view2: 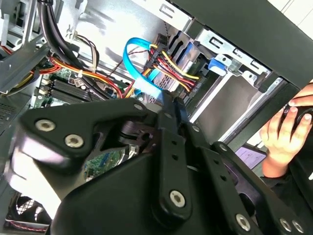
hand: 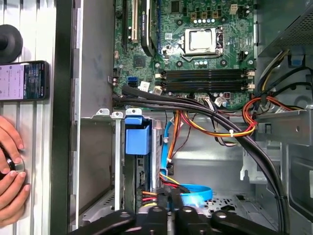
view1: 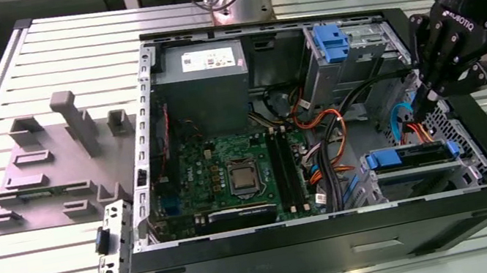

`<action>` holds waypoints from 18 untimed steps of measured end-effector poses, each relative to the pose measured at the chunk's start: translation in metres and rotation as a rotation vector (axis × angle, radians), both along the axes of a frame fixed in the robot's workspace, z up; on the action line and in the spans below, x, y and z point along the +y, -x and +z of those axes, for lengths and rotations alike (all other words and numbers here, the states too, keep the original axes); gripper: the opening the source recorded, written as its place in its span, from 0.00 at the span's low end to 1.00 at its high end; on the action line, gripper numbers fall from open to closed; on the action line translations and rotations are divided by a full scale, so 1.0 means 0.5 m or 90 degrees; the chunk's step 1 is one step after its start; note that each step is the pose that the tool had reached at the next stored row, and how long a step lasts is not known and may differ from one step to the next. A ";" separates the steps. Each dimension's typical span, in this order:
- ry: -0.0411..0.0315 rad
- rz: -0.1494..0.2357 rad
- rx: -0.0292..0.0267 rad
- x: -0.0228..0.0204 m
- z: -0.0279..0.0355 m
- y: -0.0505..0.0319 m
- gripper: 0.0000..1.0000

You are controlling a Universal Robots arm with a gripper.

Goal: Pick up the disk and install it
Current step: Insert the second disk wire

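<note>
One surface (view1: 8, 94), slatted metal. One open case (view1: 340, 239) lying on it, one grey fixture (view1: 51, 169) beside it toward the exterior view's left. Inside the case: one motherboard (view1: 228, 161), one grey power supply (view1: 204, 76), one cable bundle (view1: 321, 123) of black, orange and yellow leads. Blue carriers counted in the exterior view: two, one at the far bay (view1: 331, 44), one on the disk (view1: 411, 155).

The disk sits in its bay at the near corner of the case, toward the exterior view's right, with cables plugged into its end. My fingers (view1: 430, 99) are closed together, holding nothing. They hang inside the case just above the disk's cabled end, tips beside the blue ribbon cable (view2: 139, 73).

One person's hand (view2: 283, 134) rests outside the case wall; one phone (hand: 23, 81) lies nearby.
</note>
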State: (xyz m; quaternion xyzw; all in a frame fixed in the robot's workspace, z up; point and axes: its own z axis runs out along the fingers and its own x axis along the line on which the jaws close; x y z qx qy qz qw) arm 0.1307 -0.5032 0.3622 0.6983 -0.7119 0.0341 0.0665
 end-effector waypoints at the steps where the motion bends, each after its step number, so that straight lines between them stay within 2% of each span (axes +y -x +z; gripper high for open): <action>1: 0.0004 0.000 0.0000 -0.0001 0.000 0.000 0.11; 18: -0.0004 0.000 0.0000 -0.0022 0.000 0.000 0.11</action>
